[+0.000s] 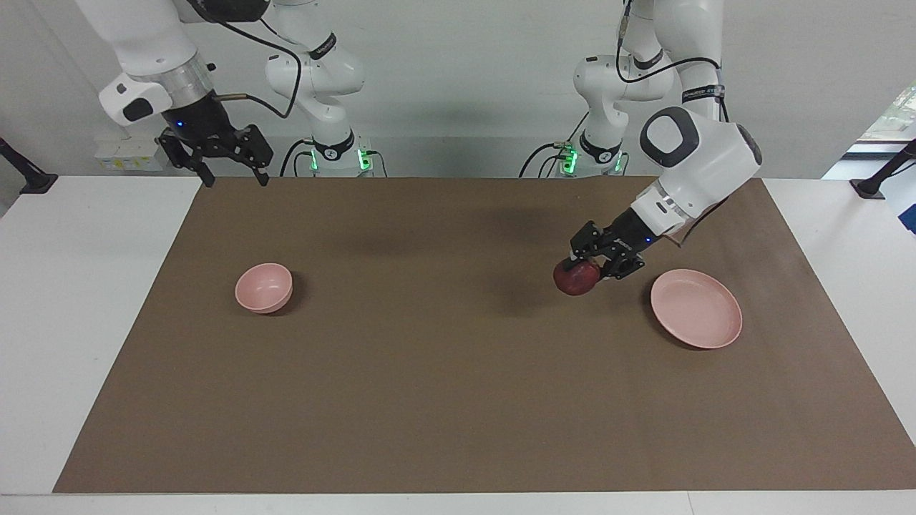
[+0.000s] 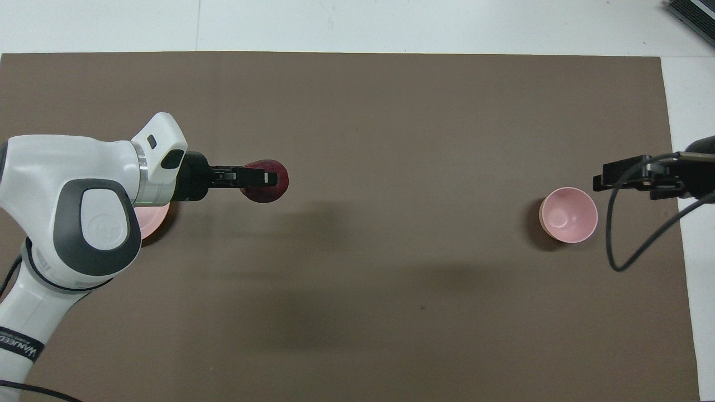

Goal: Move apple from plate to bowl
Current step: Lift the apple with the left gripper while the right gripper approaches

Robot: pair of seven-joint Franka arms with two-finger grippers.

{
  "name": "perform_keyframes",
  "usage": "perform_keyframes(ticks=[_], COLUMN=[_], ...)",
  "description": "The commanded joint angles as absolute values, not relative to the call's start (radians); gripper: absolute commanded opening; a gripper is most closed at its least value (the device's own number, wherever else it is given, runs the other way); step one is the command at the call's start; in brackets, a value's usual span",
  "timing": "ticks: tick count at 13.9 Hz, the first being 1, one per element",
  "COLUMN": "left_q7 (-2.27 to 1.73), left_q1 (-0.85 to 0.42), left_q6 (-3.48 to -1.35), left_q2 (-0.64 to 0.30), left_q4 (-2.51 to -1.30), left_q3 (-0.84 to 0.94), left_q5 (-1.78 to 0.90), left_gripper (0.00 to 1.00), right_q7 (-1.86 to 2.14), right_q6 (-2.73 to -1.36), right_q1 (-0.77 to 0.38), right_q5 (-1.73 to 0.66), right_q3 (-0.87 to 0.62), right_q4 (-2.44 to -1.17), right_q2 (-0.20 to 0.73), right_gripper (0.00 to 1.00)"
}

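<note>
My left gripper (image 1: 585,266) is shut on the dark red apple (image 1: 575,278) and holds it in the air over the brown mat, beside the plate, toward the bowl's end; it also shows in the overhead view (image 2: 267,181) in the left gripper (image 2: 261,177). The flat pale pink plate (image 1: 696,308) lies empty at the left arm's end of the mat; my left arm hides most of it in the overhead view (image 2: 152,219). The small pale pink bowl (image 1: 264,287) stands empty at the right arm's end (image 2: 568,215). My right gripper (image 1: 232,168) is moving, open, raised near its base (image 2: 631,174).
A brown mat (image 1: 458,400) covers most of the white table (image 1: 79,300). A black cable (image 2: 637,245) hangs from the right arm beside the bowl.
</note>
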State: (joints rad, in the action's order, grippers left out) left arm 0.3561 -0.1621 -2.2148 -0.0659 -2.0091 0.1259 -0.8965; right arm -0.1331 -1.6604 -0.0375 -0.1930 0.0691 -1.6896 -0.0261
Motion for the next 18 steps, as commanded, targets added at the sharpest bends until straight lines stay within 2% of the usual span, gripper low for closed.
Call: perform_keyframes(ticks=[1, 6, 8, 11, 13, 18], left_q7=[0.348, 0.342, 0.339, 0.327, 0.324, 0.272], left_q1=[-0.157, -0.163, -0.163, -0.167, -0.178, -0.225], left_q6=[-2.198, -2.2, -2.206, -2.276, -2.301, -2.431], left_q2=[-0.038, -0.029, -0.029, -0.031, -0.031, -0.037], left_q4=[-2.006, -2.013, -2.011, -2.011, -2.011, -2.01], left_q3=[0.175, 0.216, 0.227, 0.258, 0.27, 0.296], left_q5=[-1.017, -1.069, -1.084, -1.094, -1.095, -1.1], left_gripper=[0.0, 0.0, 0.0, 0.0, 0.0, 0.0], right_q7=[-0.256, -0.622, -0.847, -1.018, -1.032, -1.117], right_q6=[-1.75, -1.828, -1.864, -1.853, -1.868, -1.986], right_q1=[-0.034, -0.128, -0.191, -0.227, -0.229, -0.313], right_q5=[-0.375, -0.687, -0.767, -0.897, -0.998, -1.13], right_q3=[0.064, 0.064, 0.064, 0.064, 0.064, 0.064], right_q4=[-1.749, -1.749, -1.749, -1.764, -1.822, -1.827], right_q2=[0.036, 0.152, 0.159, 0.173, 0.175, 0.204], right_gripper=[1.0, 1.0, 1.0, 1.0, 1.0, 1.0])
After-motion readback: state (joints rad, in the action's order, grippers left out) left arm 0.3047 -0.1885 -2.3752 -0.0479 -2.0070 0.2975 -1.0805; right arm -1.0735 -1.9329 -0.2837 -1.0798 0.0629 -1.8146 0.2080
